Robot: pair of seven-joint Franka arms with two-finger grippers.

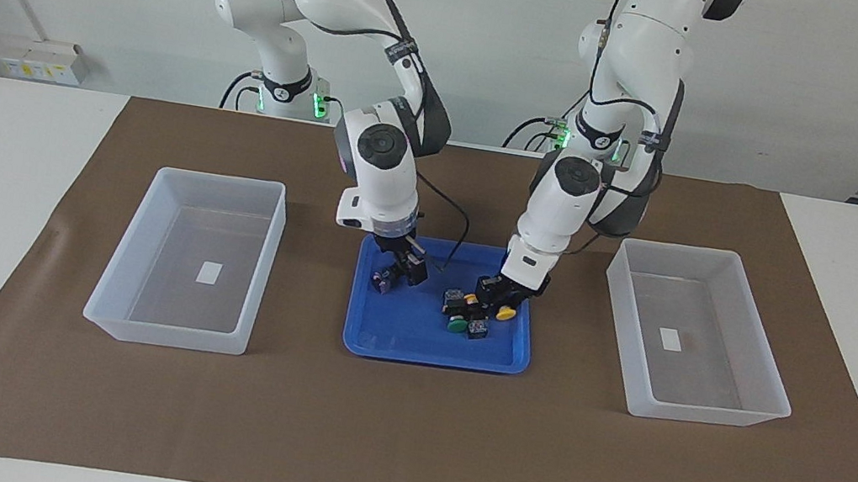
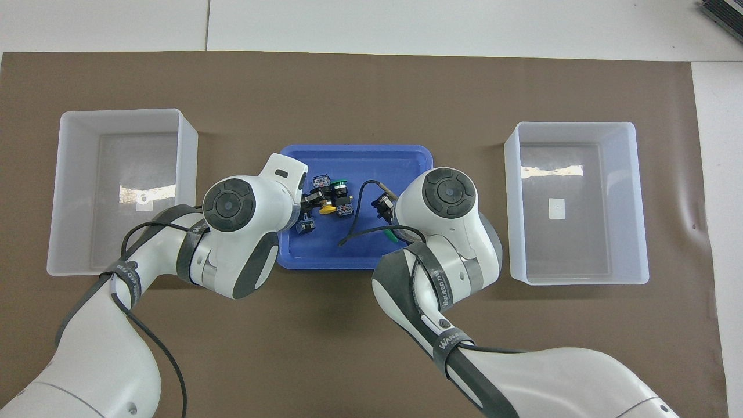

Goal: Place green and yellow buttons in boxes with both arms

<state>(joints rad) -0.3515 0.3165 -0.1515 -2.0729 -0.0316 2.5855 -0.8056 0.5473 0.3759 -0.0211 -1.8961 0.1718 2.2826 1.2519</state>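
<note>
- The green and yellow buttons (image 1: pixel 469 312) are small dark blocks with round caps; three cluster in the blue tray (image 1: pixel 412 351) toward the left arm's end.
- The left gripper (image 1: pixel 496 295) is down at that cluster by a yellow cap (image 1: pixel 506 314); whether it pinches is unclear.
- The right gripper (image 1: pixel 403 269), fingers spread, is over a lone green button (image 1: pixel 382 279).
- Clear boxes (image 1: pixel 186 260) flank the tray.

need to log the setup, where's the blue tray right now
The blue tray sits mid-table on the brown mat, between the two clear boxes, with both grippers down in it among the buttons.
</note>
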